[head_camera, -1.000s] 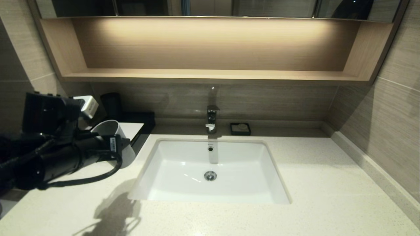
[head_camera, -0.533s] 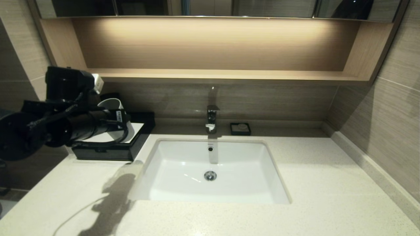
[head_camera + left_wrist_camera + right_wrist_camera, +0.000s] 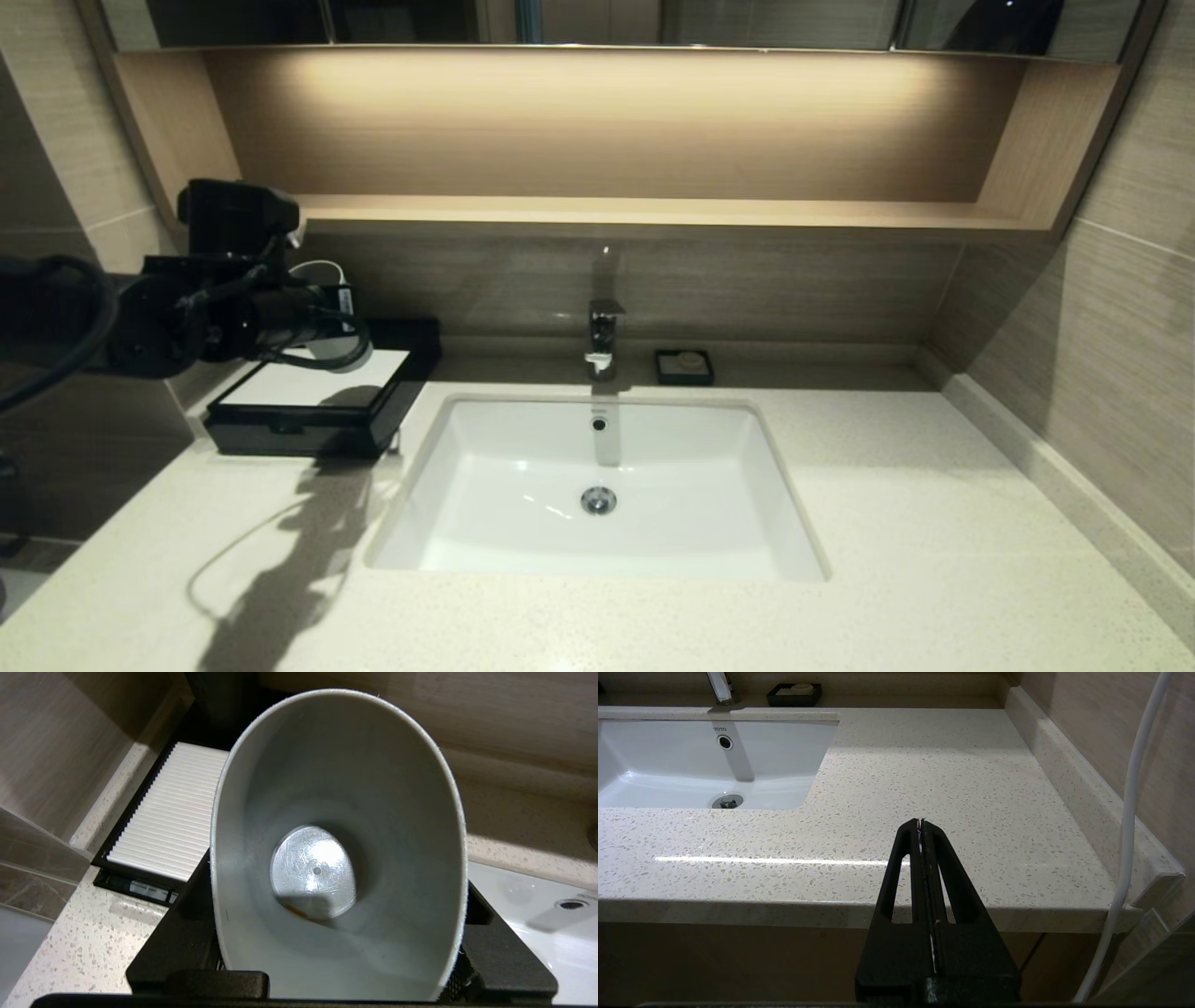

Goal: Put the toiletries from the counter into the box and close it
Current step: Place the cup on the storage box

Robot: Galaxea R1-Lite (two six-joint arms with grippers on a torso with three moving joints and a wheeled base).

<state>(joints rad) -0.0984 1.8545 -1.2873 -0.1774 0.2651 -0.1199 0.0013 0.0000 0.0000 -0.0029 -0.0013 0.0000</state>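
Observation:
My left gripper point(image 3: 329, 319) is shut on the plain grey cup point(image 3: 353, 351) and holds it tilted in the air over the box point(image 3: 299, 431), at the counter's back left. In the left wrist view the cup point(image 3: 336, 812) fills the frame; its inside is empty, and black fingers point(image 3: 187, 938) press on both its sides. The box point(image 3: 173, 812) is closed, its white ribbed top panel facing up. The two sachets are out of view. My right gripper point(image 3: 920, 823) is shut and empty, parked by the front edge of the counter point(image 3: 952, 779), right of the sink.
The white sink basin point(image 3: 597, 485) is set into the middle of the cream counter point(image 3: 934, 523), with the faucet point(image 3: 602, 336) behind it. A small black soap dish point(image 3: 684, 366) stands right of the faucet. The wooden shelf point(image 3: 597, 213) runs above.
My left arm has moved back with the cup, from in front of the box to over it. The box's front has come into view.

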